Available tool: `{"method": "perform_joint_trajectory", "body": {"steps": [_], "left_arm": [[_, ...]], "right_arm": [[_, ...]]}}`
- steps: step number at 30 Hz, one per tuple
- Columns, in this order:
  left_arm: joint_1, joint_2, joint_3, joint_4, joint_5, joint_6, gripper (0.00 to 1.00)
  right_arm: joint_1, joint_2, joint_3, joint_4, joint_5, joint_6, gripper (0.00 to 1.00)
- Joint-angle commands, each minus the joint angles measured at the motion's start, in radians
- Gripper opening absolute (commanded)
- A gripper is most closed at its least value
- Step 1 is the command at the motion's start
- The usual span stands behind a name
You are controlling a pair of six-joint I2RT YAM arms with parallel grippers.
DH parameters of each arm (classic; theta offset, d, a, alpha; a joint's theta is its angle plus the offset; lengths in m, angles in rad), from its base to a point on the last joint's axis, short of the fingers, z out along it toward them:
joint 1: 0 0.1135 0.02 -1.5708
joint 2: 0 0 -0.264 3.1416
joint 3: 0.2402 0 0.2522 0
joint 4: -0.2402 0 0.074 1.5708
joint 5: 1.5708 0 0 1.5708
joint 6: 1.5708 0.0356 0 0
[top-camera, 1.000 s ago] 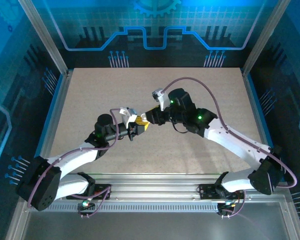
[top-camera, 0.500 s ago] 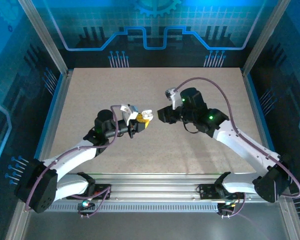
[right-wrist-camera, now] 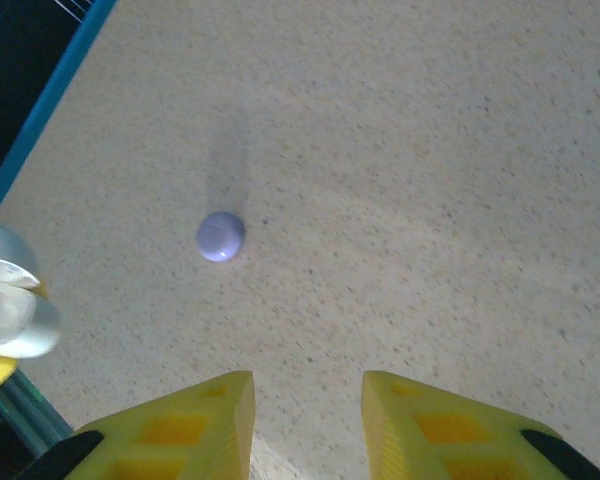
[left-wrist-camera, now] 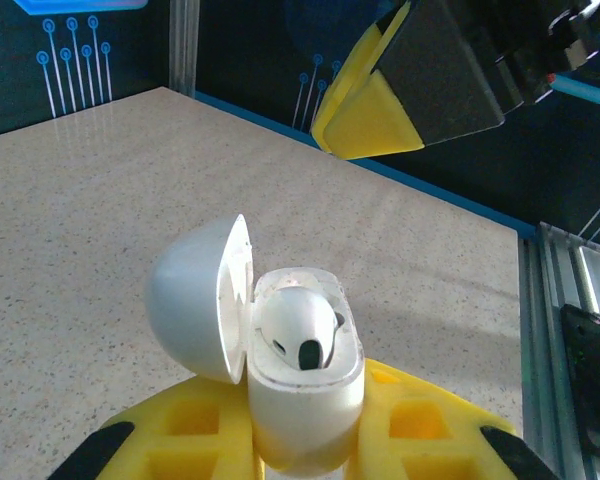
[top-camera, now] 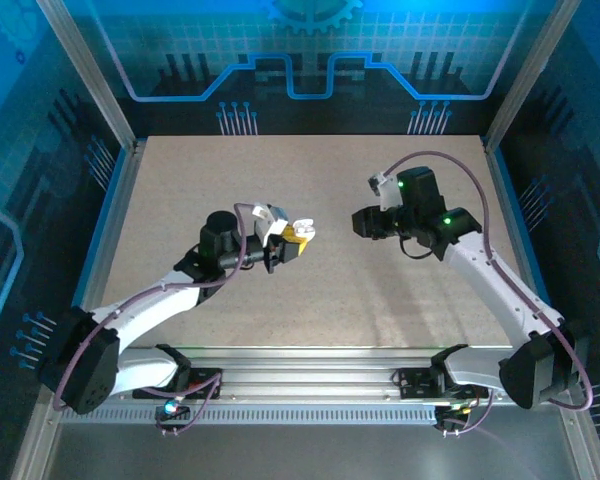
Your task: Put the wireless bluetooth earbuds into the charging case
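My left gripper (top-camera: 296,243) is shut on the white charging case (left-wrist-camera: 305,400), held above the table with its lid (left-wrist-camera: 190,300) swung open to the left. One whitish earbud (left-wrist-camera: 298,325) sits in the case's well. The yellow fingers (left-wrist-camera: 180,435) clamp the case body from both sides. A small pale lavender earbud (right-wrist-camera: 220,236) lies alone on the speckled table, ahead and left of my right gripper (right-wrist-camera: 305,400), which is open with nothing between its fingers. In the top view the right gripper (top-camera: 361,222) hangs to the right of the case (top-camera: 302,229), well apart from it.
The table (top-camera: 310,170) is a beige speckled board, with blue rails along its sides and a metal rail (top-camera: 310,385) at the near edge. In the left wrist view the right gripper's yellow finger (left-wrist-camera: 365,115) hangs above and beyond the case.
My right gripper has pulled back to the right, away from the case it was close to a second ago. The left gripper has shifted slightly right with the case still in it.
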Motion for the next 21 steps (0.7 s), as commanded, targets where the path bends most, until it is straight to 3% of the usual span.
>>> {"method": "perform_joint_trajectory", "body": {"steps": [1, 21], "left_arm": [[-0.014, 0.025, 0.054, -0.027, 0.005, 0.037, 0.12], [-0.065, 0.128, 0.168, -0.072, -0.014, 0.055, 0.12]], "right_arm": [[-0.049, 0.025, 0.022, -0.088, -0.046, -0.063, 0.34], [-0.197, 0.209, 0.123, -0.241, 0.029, -0.208, 0.35]]}}
